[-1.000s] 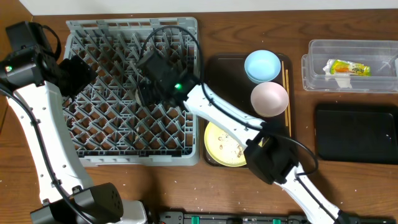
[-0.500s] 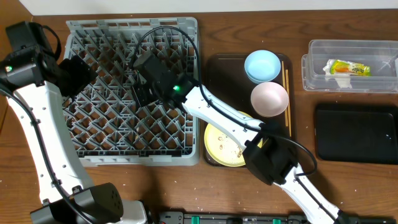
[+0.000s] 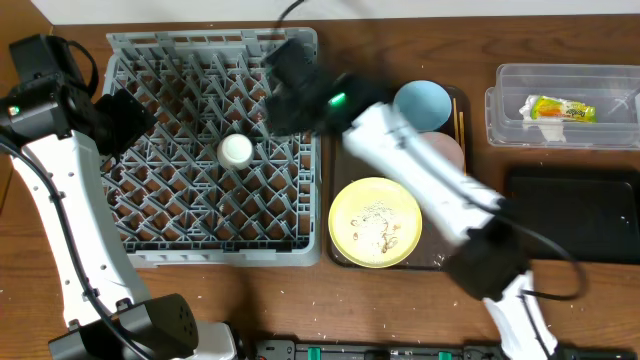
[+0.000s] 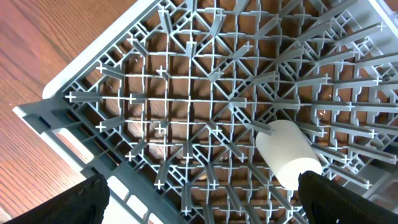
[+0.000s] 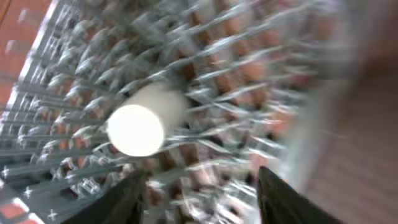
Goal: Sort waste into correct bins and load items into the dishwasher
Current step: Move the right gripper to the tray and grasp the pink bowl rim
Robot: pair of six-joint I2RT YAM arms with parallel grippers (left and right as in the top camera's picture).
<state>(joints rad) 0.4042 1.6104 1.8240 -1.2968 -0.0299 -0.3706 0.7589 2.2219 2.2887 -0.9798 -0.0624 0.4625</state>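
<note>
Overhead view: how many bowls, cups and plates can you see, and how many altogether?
Bowls: 2, the light blue bowl and the pale bowl
Cups: 1, the white cup in the grey rack
Plates: 1, the yellow plate
Total: 4

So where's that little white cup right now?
In the overhead view, the small white cup sits among the pegs near the middle of the grey dish rack, in the left half of the picture, well left of the yellow plate.
</note>
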